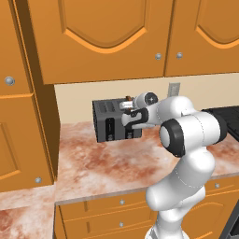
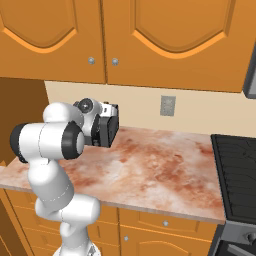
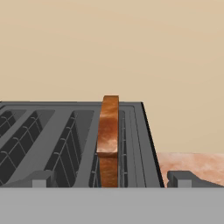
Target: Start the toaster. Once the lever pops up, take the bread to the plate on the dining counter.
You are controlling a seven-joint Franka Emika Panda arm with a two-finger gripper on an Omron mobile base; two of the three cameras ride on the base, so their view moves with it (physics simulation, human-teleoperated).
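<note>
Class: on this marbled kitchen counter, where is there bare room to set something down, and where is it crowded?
Bare reddish-white marbled counter runs from the dark grey boxy toaster to the black stovetop, and along the front edge. It is crowded at the toaster, where the white arm's gripper hovers over the brown bread slice.

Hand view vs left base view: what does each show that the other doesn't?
Hand view alone: the bread standing upright in one of the slots, its top above the toaster, and the open gripper with its tips on either side of it. Left base view alone: the toaster's black front panels, the upper cabinets and the drawers below. Both: toaster, marbled counter and beige wall.
</note>
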